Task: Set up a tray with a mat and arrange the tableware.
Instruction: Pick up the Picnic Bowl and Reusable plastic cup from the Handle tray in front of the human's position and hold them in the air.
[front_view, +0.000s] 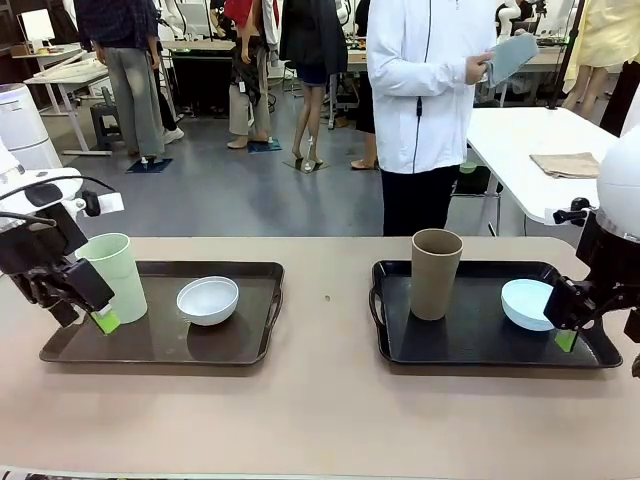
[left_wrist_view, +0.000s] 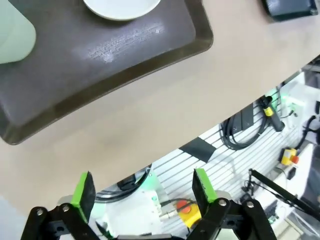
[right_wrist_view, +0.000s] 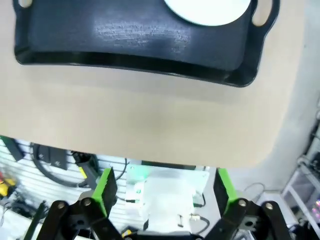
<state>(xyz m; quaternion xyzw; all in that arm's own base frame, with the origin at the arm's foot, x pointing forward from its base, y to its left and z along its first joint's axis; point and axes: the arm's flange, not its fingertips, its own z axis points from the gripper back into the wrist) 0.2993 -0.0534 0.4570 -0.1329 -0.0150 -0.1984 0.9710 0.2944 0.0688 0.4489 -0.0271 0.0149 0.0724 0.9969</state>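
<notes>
Two trays lie on the table. The dark brown left tray (front_view: 150, 350) carries a pale green cup (front_view: 115, 275) and a white bowl (front_view: 208, 300). On the black right tray (front_view: 470, 345) stand a brown cup (front_view: 436, 273) and a light blue bowl (front_view: 528, 303). My left gripper (front_view: 98, 320) hangs open at the left tray's near left edge, beside the green cup. My right gripper (front_view: 566, 340) is open at the right tray's near right corner, by the blue bowl. Both wrist views show open, empty jaws (left_wrist_view: 145, 187) (right_wrist_view: 165, 192). A person holds a flat grey-blue sheet (front_view: 512, 55), possibly the mat.
The person in a white jacket (front_view: 425, 90) stands at the far side, behind the right tray. A folded tan cloth (front_view: 565, 165) lies on a white side table at the right. Bare tabletop (front_view: 325, 330) runs between the trays and along the near edge.
</notes>
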